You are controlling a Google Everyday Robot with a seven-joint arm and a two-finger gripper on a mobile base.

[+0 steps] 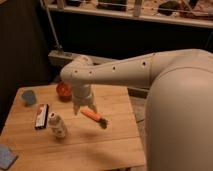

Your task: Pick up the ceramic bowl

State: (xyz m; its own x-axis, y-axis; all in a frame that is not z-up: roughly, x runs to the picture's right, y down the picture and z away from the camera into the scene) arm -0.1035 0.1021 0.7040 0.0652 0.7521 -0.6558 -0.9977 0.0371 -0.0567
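Note:
The ceramic bowl (62, 91) is small, round and glossy red-orange. It sits at the far middle of the wooden table (115, 140), partly hidden behind my white wrist. My gripper (84, 109) hangs fingers down over the table, just to the right of and nearer than the bowl, not touching it. Its fingers are apart and hold nothing. The small blue cup (28, 96) stands at the table's far left corner.
An orange carrot-like item with a dark end (94, 116) lies just right of the gripper. A white bottle (57, 125) and a flat snack bar (41, 116) lie to the left. A blue sponge (6, 156) is at the near left edge. My arm spans the right side.

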